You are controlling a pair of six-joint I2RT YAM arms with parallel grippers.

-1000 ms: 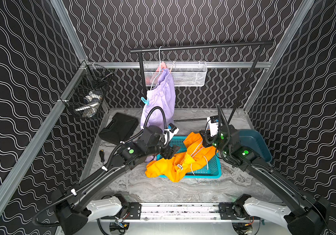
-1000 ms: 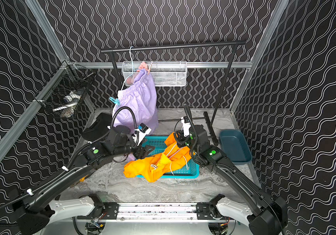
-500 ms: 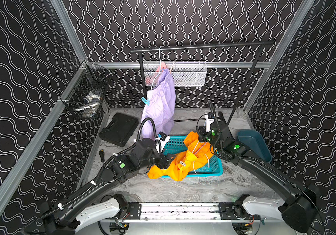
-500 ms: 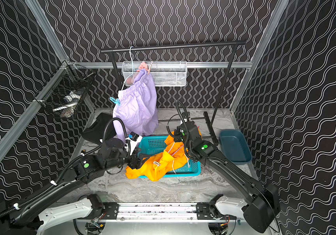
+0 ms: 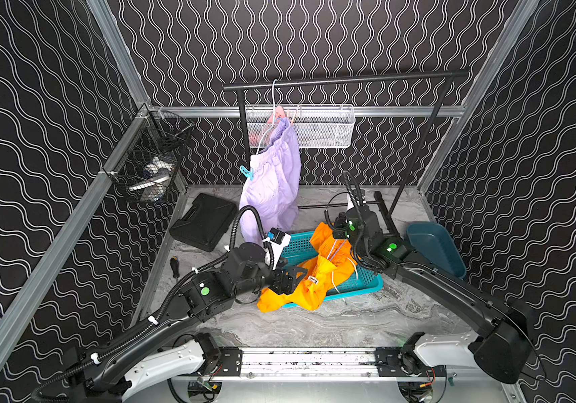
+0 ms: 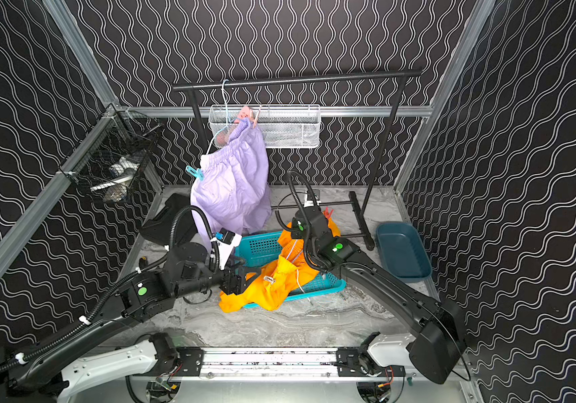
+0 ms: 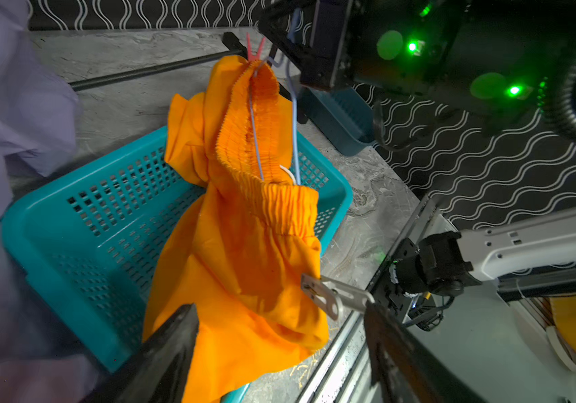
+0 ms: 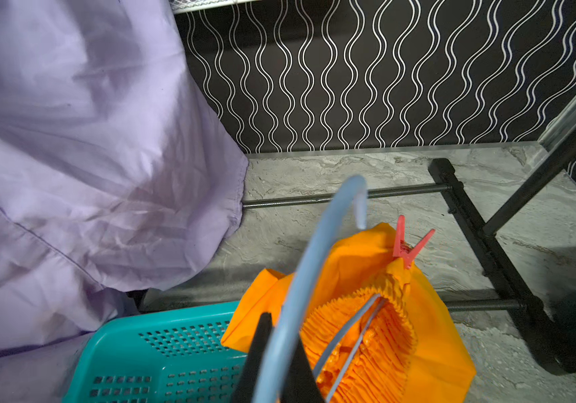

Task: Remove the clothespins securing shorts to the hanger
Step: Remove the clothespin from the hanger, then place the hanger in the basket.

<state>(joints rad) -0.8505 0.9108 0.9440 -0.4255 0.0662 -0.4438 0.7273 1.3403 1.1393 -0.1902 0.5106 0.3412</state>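
**Two shorts, four pins, one hanger in the grip**

Counts: 2 prs shorts, 4 clothespins, 2 hangers, 2 arms.

Bright orange fabric shorts (image 5: 318, 279) hang off a pale blue wire hanger (image 8: 314, 261). Their lower half slumps into the teal perforated plastic basket (image 5: 298, 244). A small red plastic clothespin (image 8: 408, 244) clips the gathered waistband to one hanger end. A whitish plastic clothespin (image 7: 328, 296) sits at the edge of the orange cloth, just beside one finger (image 7: 395, 349) of the left gripper (image 7: 278, 308). Its jaws are spread wide, gripping nothing. The right gripper (image 8: 281, 331) is pinched tight on the hanger's hook.

Pale lilac fabric shorts (image 5: 272, 188) hang on a second thin pale hanger (image 5: 274, 92) from the black metal rail (image 5: 346, 79). A light blue plastic clothespin (image 5: 246, 172) is at the low waistband corner and a pale pinkish clothespin (image 6: 256, 118) at the high one.

Hard to see: whether the whitish pin bites the cloth, can't tell. The 2nd hanger is mostly behind lilac fabric. Contents of the white mesh basket (image 5: 318, 127) and black wire basket (image 5: 150, 164) are unclear.

Surface: grey marble-look tabletop (image 5: 332, 321), also carrying a black plastic case (image 5: 204, 221), a dark blue plastic tray (image 5: 433, 247) and a small screwdriver (image 5: 174, 267). Walls are black w/ white wavy lines on an aluminium frame.
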